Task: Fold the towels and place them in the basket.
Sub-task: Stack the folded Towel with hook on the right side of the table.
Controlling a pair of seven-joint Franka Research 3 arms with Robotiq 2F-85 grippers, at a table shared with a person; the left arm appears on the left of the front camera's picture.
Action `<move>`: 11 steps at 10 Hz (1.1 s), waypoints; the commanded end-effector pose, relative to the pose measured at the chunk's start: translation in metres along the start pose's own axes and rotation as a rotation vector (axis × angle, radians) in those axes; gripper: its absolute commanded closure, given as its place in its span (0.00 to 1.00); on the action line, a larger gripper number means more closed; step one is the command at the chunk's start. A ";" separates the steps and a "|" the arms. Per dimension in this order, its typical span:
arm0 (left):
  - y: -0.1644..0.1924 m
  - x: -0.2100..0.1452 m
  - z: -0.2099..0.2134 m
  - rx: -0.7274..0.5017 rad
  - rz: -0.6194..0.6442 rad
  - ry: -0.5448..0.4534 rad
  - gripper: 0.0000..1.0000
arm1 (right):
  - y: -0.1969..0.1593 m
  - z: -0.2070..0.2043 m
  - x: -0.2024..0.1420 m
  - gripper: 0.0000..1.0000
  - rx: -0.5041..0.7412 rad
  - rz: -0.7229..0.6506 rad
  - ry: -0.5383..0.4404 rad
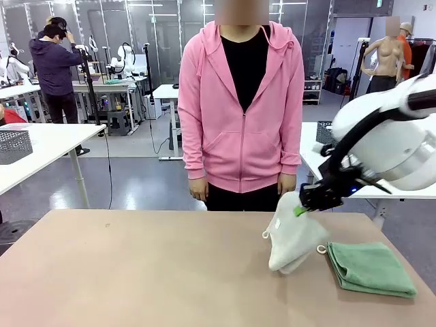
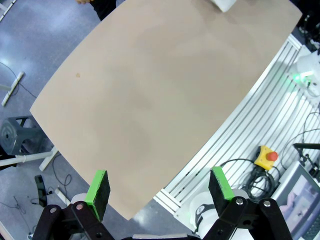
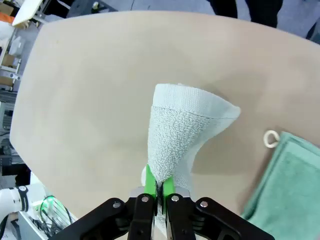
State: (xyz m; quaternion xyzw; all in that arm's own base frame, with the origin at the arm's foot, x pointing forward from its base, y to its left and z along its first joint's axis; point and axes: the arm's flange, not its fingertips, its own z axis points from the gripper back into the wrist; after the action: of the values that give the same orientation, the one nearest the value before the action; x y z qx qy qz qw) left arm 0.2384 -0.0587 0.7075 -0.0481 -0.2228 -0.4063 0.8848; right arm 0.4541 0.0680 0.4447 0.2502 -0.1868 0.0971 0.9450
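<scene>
A cream-white towel (image 1: pixel 294 235) hangs folded from my right gripper (image 1: pixel 300 210), its lower end resting on the table (image 1: pixel 150 272). From the right wrist camera that gripper (image 3: pixel 159 189) is shut on the towel (image 3: pixel 177 140) by one pinched edge. A mint green towel (image 1: pixel 369 268) lies folded on the table just right of it, its corner loop (image 3: pixel 271 138) pointing toward the cream one. My left gripper (image 2: pixel 159 192) hovers open above the table's near edge with nothing between its green pads (image 2: pixel 98 191). A mesh basket is in view at far left.
A person in a pink hoodie (image 1: pixel 240 116) stands at the far side of the table, hands hanging down. Bare tabletop stretches across the left and middle. A second white table (image 1: pixel 41 146) with a mesh bin (image 1: pixel 15 145) stands at far left.
</scene>
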 end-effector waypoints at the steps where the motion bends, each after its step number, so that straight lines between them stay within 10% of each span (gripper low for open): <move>1: 0.000 -0.001 0.000 0.009 -0.003 0.000 0.00 | -0.024 0.033 -0.006 0.94 -0.008 0.075 0.026; 11: 0.000 -0.001 0.000 0.009 -0.003 0.000 0.00 | -0.123 0.072 -0.013 0.94 -0.103 0.079 0.054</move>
State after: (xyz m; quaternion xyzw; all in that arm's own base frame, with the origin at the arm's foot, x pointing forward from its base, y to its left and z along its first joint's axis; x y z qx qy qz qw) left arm 0.2384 -0.0587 0.7075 -0.0481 -0.2228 -0.4064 0.8848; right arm 0.4509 -0.0726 0.4508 0.2131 -0.1722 0.1318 0.9527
